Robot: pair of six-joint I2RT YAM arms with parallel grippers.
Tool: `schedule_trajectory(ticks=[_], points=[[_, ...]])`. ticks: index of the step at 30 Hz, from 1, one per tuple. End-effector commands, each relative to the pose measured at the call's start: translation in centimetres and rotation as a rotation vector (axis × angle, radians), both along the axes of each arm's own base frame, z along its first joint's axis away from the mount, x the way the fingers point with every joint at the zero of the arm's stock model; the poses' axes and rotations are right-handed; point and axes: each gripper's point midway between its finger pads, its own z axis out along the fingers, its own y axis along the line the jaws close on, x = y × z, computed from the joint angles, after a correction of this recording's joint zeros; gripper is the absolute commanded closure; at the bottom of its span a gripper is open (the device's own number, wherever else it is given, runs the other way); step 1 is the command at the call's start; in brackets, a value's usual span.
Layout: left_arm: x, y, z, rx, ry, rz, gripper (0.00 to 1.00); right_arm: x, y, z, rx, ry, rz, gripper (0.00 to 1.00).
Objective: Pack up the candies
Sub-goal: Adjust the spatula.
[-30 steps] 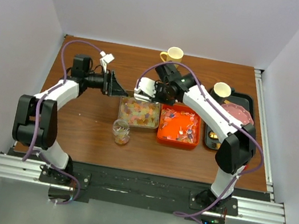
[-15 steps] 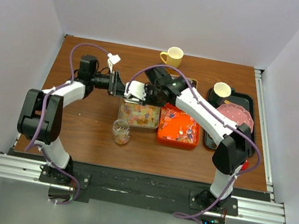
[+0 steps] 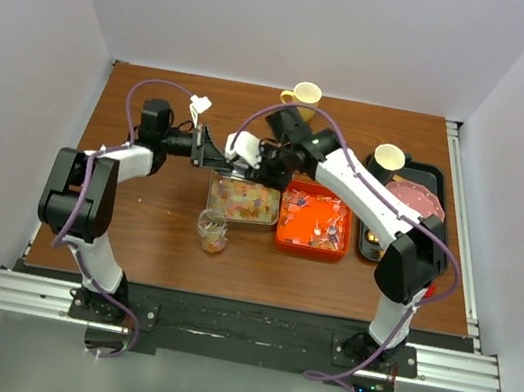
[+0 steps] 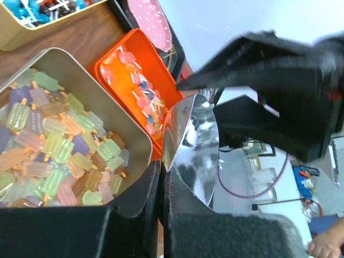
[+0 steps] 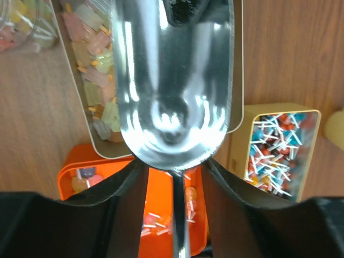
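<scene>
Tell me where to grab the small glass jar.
Around the jar's round wall, coming in level from the left arm's side. It stands upright and open-topped with candies inside; the tin crowds its far side, and nothing stands on the left.

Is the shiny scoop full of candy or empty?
Empty. The scoop shows only bare, shiny metal inside its bowl; nothing lies in it.

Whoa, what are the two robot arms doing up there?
The two arms meet by a silver tin of pastel candies. The right end effector has let go of a shiny metal scoop, empty right now, and the left end effector seems to pinch its front edge. A small jar nearby already has some candies inside.
</scene>
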Motion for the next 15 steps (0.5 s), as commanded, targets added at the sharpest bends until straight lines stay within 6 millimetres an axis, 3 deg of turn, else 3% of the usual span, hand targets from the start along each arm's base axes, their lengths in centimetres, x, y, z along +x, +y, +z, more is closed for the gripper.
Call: schedule_trajectory(ticks=[1,2,5,15], points=[[-0.2,0.1,1.2,-0.037,-0.034,-0.054,1.00,-0.9,-0.1,5.9,0.348,0.121,0.003,0.49],[-0.2,0.1,1.1,-0.038,-0.031,-0.055,1.00,-0.7,-0.2,7.0,0.392,0.099,0.013,0.48],[-0.1,0.1,1.1,-0.040,-0.033,-0.064,1.00,-1.4,-0.2,7.3,0.439,0.123,0.056,0.49],[-0.2,0.1,1.2,-0.043,-0.033,-0.070,1.00,-2.0,0.2,6.1,0.410,0.210,0.125,0.61]])
